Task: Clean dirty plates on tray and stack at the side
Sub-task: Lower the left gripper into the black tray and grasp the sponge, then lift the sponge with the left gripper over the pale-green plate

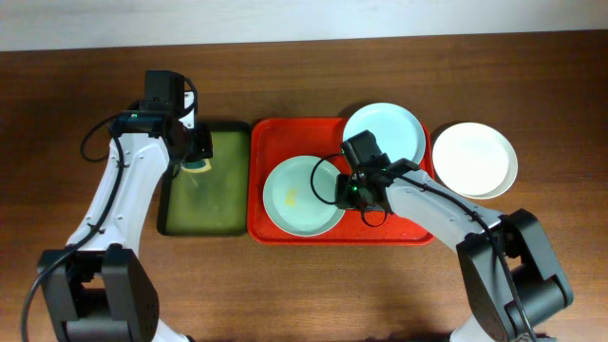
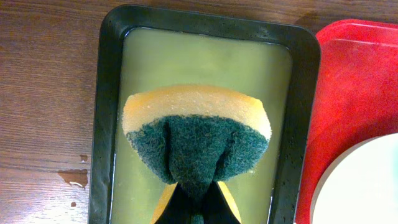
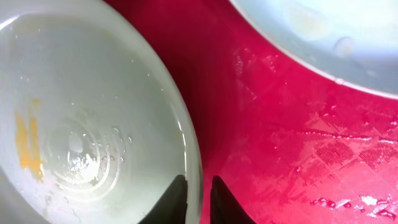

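The red tray (image 1: 275,228) lies mid-table. A pale green plate (image 1: 299,195) with a yellow smear lies in it. A pale blue plate (image 1: 384,133) rests over the tray's far right corner. A white plate (image 1: 475,160) sits on the table to the right of the tray. My right gripper (image 1: 344,185) straddles the green plate's right rim. In the right wrist view its fingers (image 3: 199,186) close on that rim (image 3: 193,149), over the wet tray (image 3: 298,143), with the blue plate (image 3: 323,31) beyond. My left gripper (image 2: 198,190) is shut on a yellow-and-green sponge (image 2: 196,134).
A smaller dark green tray (image 1: 204,223) holding yellowish water stands left of the red tray; the sponge (image 1: 198,163) hangs over its far end. It also shows in the left wrist view (image 2: 106,124). Small water spots (image 2: 78,177) lie on the wooden table beside it.
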